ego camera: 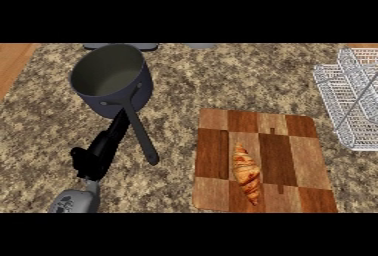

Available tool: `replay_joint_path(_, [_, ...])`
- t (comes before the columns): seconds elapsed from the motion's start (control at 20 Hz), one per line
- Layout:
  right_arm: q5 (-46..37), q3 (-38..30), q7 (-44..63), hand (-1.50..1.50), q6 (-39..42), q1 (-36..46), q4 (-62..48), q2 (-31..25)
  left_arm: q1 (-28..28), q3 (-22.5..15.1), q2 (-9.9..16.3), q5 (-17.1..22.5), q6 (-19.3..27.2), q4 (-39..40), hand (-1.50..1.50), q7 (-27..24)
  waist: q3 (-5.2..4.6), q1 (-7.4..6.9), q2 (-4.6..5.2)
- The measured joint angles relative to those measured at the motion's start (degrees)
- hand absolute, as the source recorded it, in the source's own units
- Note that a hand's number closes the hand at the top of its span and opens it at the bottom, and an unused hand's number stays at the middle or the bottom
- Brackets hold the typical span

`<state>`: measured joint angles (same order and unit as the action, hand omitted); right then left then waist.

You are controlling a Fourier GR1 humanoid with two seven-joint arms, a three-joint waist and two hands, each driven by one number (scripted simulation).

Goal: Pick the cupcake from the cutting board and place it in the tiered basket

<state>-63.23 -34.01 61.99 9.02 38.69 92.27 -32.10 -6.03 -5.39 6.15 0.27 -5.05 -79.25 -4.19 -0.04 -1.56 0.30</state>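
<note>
A checkered wooden cutting board (214,150) lies at the lower right of the counter. On it rests a golden croissant (247,172), lengthwise near the board's middle; I see no cupcake. The white wire tiered basket (347,107) stands at the right edge, beyond the board's far right corner. My left hand (100,152) comes in at the lower left, open, its straight fingers pointing up toward the pot and lying just left of the pot's handle. It is well left of the board and holds nothing. My right hand does not show.
A dark grey pot (112,75) stands at the upper left, its long handle (142,135) slanting down toward the board's left edge. Speckled stone counter (244,75) runs between the pot and the basket. A strip of wooden floor (11,62) shows at the far left.
</note>
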Motion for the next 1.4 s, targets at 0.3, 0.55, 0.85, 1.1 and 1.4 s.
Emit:
replay_joint_path(0.3, [-0.69, -0.38, -3.56, 1.50, -5.47, 9.23, -20.65, -2.67, -1.35, 0.61, -0.20, 0.04, -0.62, 2.29, 0.00, -1.38, 0.02, -0.16, 0.21])
replay_joint_path(0.55, [-0.07, -1.59, -7.92, 1.50, -13.27, 14.05, -36.66, -5.06, -1.38, 0.60, -0.26, -0.40, -0.58, 1.99, 0.00, -1.32, 0.07, -0.25, 0.25])
replay_joint_path(0.85, [1.22, -2.81, -13.10, 1.50, -23.16, 19.45, -51.90, -6.77, -2.56, 0.87, -0.39, -0.05, -0.91, 1.32, 0.00, 0.50, 0.12, -0.49, 0.40])
replay_joint_path(1.1, [3.94, -5.05, -16.24, 1.50, -29.38, 23.35, -60.04, -7.54, -2.14, 0.81, -0.44, -0.08, -1.58, 1.65, 0.00, -0.69, 0.13, -0.82, 0.54])
replay_joint_path(1.4, [10.59, -11.25, -14.07, -1.50, -34.23, 26.28, -63.74, -6.39, -2.74, 1.51, -0.53, -0.33, -1.06, 2.81, 0.00, -1.01, 0.12, -0.38, 0.41])
